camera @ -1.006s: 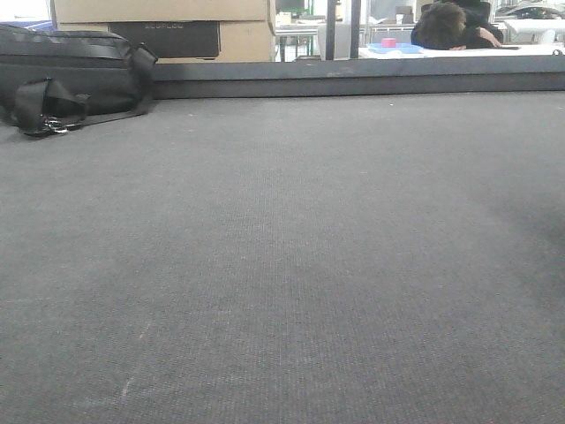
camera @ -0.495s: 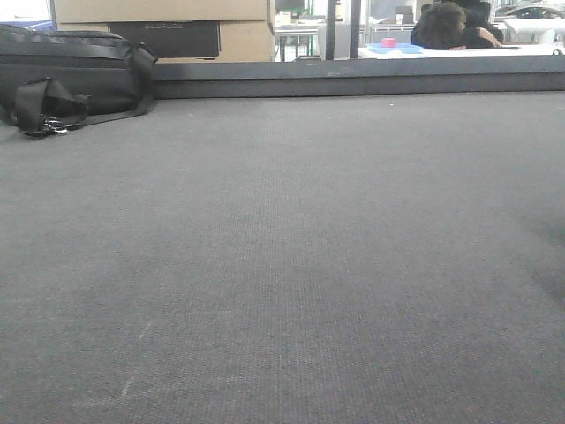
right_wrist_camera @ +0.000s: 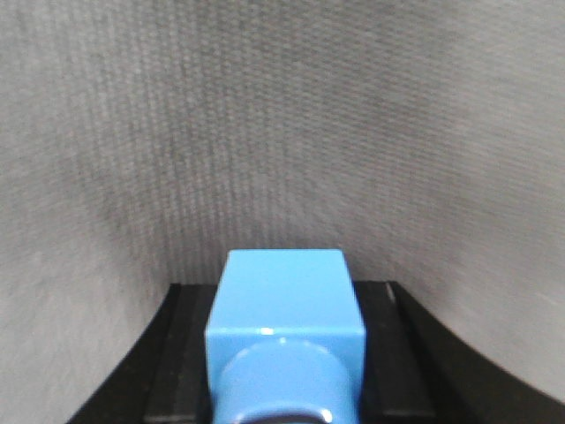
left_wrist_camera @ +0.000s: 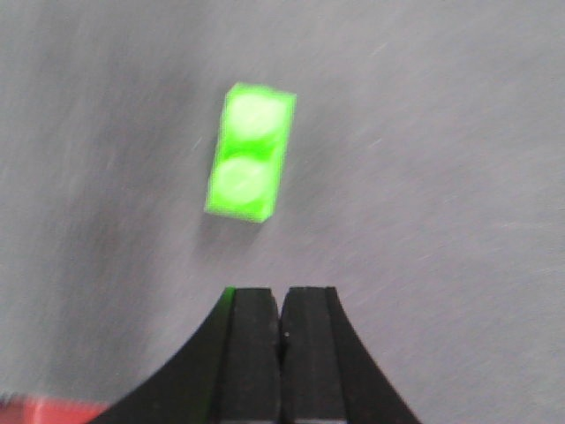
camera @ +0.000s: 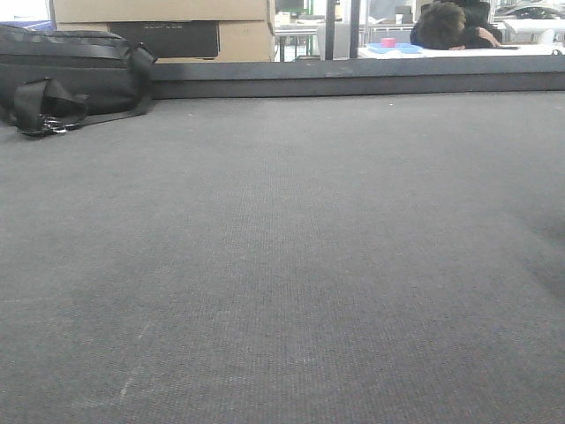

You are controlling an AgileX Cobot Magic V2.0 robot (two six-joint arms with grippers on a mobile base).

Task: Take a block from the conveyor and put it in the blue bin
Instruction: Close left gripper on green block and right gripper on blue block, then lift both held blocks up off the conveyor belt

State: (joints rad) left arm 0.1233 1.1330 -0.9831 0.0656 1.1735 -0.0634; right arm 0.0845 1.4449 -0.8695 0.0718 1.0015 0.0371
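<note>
In the left wrist view a bright green two-stud block (left_wrist_camera: 250,152) lies on the dark grey conveyor (left_wrist_camera: 441,132), blurred. My left gripper (left_wrist_camera: 282,291) hangs just short of it with its jaws pressed together and nothing between them. In the right wrist view my right gripper (right_wrist_camera: 284,287) is shut on a blue block (right_wrist_camera: 284,305), held above the woven belt (right_wrist_camera: 282,115). The front view shows the conveyor (camera: 282,265) and its dark far rail (camera: 353,84), with neither gripper and no block in it. The blue bin is out of view.
A black bag (camera: 66,75) lies on the belt's far left, with cardboard boxes (camera: 163,26) behind the rail. A person (camera: 455,26) leans on a far white table beside a flat blue thing (camera: 397,48). A red patch (left_wrist_camera: 44,411) shows at the left wrist view's bottom-left corner.
A faint shadow at the belt's right edge has shifted a little lower in the front view. Nothing else differs.
</note>
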